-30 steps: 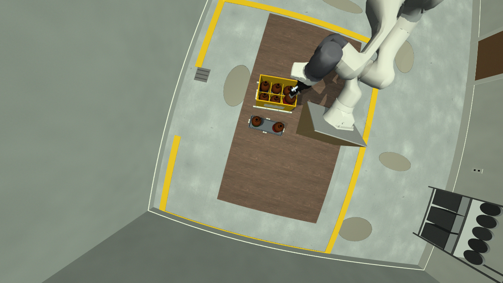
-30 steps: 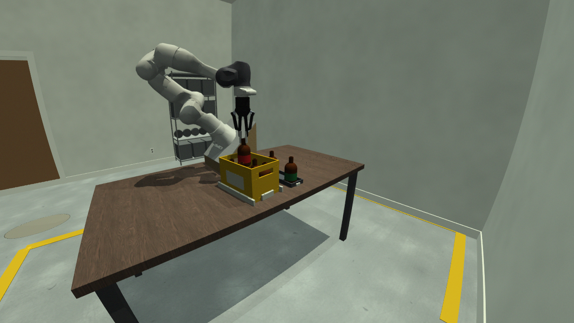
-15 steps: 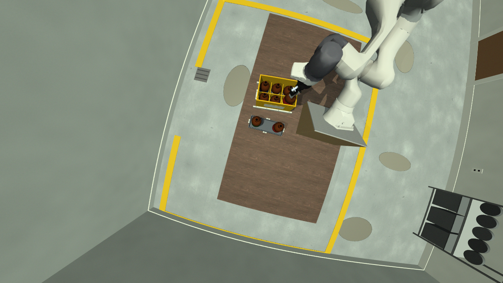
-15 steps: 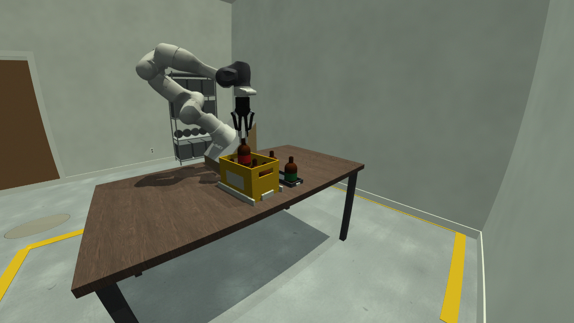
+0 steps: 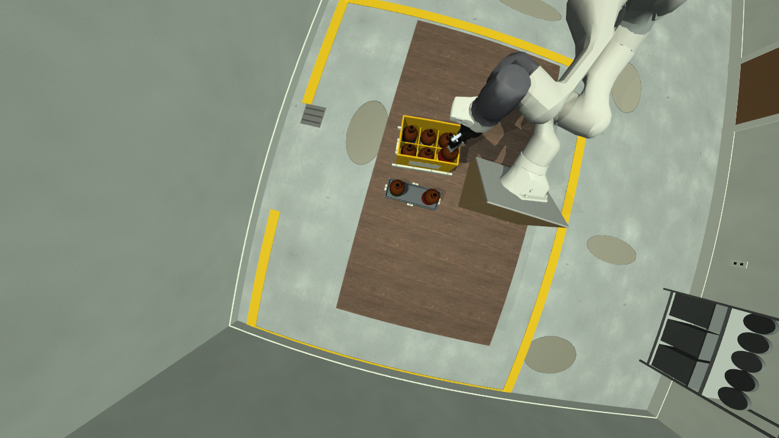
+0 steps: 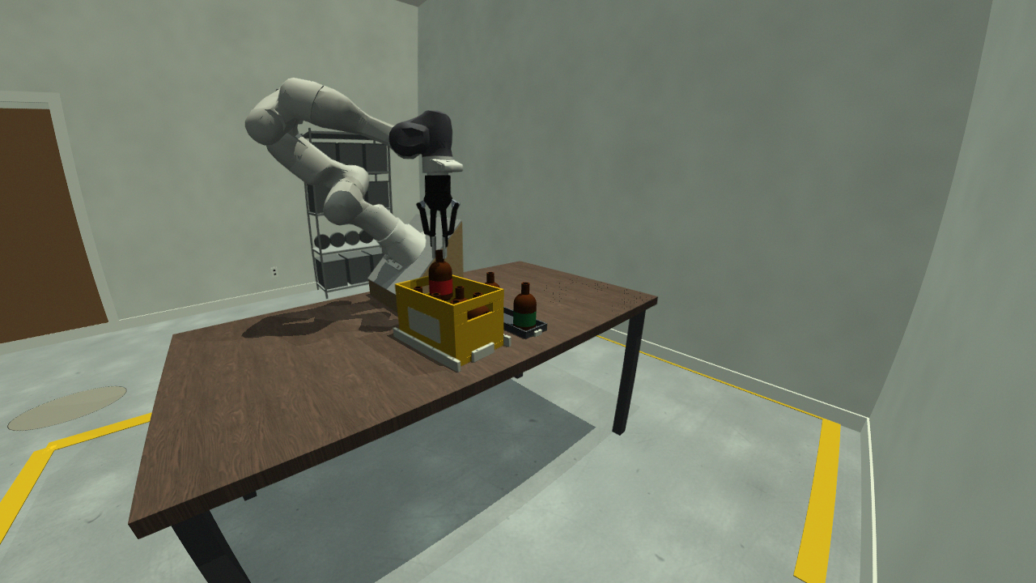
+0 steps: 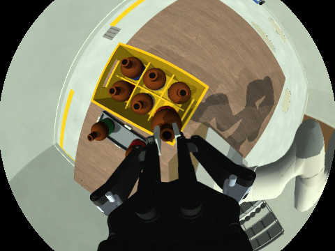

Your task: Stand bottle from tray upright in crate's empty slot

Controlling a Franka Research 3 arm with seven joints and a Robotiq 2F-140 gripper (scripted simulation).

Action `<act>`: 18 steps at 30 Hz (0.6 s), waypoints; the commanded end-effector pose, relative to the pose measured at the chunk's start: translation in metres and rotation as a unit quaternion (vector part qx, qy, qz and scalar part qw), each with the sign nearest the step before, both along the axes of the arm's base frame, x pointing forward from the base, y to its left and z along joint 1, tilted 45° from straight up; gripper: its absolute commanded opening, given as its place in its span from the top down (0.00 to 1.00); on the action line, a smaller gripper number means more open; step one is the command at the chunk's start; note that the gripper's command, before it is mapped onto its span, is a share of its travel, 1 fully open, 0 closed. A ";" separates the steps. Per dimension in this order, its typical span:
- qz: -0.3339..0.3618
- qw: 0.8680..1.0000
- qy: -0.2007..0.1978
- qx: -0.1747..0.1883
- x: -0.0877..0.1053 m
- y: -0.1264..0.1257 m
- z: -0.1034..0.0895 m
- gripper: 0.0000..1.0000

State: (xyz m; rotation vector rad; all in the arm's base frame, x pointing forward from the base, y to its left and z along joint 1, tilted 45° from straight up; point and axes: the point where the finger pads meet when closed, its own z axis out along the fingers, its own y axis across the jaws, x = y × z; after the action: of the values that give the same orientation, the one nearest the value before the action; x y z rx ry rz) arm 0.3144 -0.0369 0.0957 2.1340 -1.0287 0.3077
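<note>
My gripper [image 5: 454, 141] [image 6: 438, 249] [image 7: 166, 130] is shut on the neck of a brown bottle with a red label [image 5: 449, 152] [image 6: 439, 278] [image 7: 164, 118]. The bottle hangs upright, its lower part inside the corner slot of the yellow crate [image 5: 428, 163] [image 6: 442, 329] [image 7: 108, 67] nearest the robot base. Its shoulders and label still stand above the crate rim. The other slots each hold a brown bottle. The grey tray [image 5: 413, 191] [image 6: 532, 329] [image 7: 122, 136] beside the crate holds two bottles, one with a green label [image 5: 397, 187] [image 6: 524, 307] [image 7: 98, 131] and one with a red label [image 5: 431, 196] [image 7: 135, 145].
The crate stands on a wooden table [image 5: 425, 272] [image 6: 290, 391]. A tan wedge-shaped block [image 5: 506, 201] sits at the robot base beside the crate. A shelf rack [image 5: 713, 343] stands off the table.
</note>
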 end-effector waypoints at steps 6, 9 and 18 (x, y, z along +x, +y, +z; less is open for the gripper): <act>-0.001 1.000 -0.003 0.001 0.001 -0.002 -0.002 1.00; -0.001 1.000 -0.003 0.001 0.001 -0.004 -0.004 1.00; -0.001 1.000 -0.003 0.001 0.000 -0.008 -0.009 1.00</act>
State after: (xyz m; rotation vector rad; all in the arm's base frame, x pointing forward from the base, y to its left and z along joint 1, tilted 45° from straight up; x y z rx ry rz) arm 0.3120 -0.0454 0.0885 2.1308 -1.0261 0.3032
